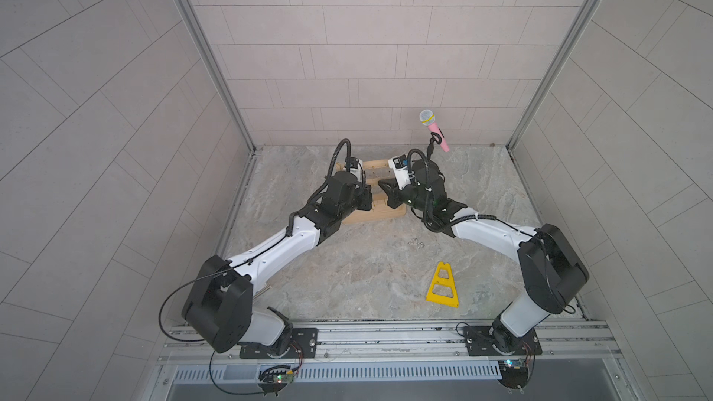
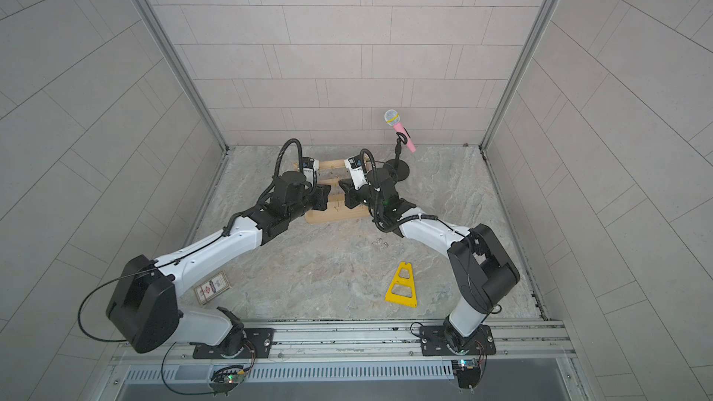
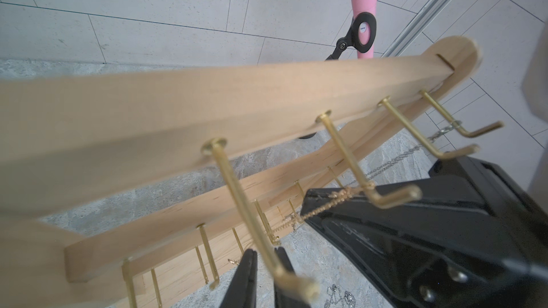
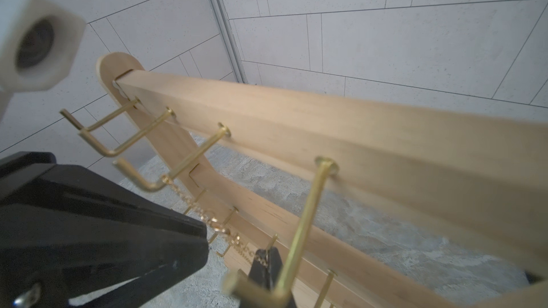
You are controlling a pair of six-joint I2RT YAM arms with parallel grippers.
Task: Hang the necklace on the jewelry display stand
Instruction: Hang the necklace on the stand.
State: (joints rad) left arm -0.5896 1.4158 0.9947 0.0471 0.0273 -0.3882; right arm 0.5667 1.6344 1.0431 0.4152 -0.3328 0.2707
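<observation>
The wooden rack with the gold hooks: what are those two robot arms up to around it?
A two-armed robot is hanging a gold necklace on the jewelry display stand. The chain rests in the bend of a hook on the top bar. The right end effector is shut on the chain lower down. The left end effector sits under a neighbouring hook with its fingers slightly apart; whether it has hold of the chain is unclear.

White-and-black arms (image 1: 270, 248), black cables (image 1: 339, 148)
</observation>
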